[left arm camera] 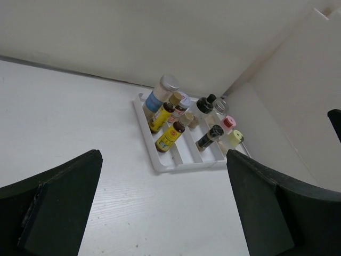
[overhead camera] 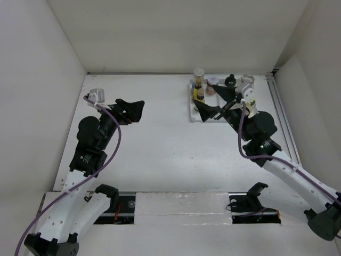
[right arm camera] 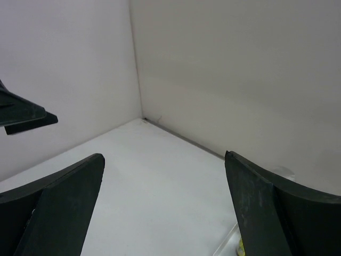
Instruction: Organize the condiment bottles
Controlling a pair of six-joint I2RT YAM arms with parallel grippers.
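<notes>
Bottles (left arm camera: 181, 125) crowd the tray (left arm camera: 160, 166) near the far right corner. My left pincer (overhead camera: 132, 110) and right pincer (overhead camera: 216, 103) both gape wide, empty. Likely the closing step — next calls for checking for strays, then retreat.

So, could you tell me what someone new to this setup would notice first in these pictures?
The eye goes first to the condiment bottles, crowded together in a white ridged tray near the table's far right corner, with a silver-capped jar the tallest among them. Next come the two black grippers, both open and empty: the right gripper is at the tray's near side, and the left gripper is over the left of the table.
</notes>
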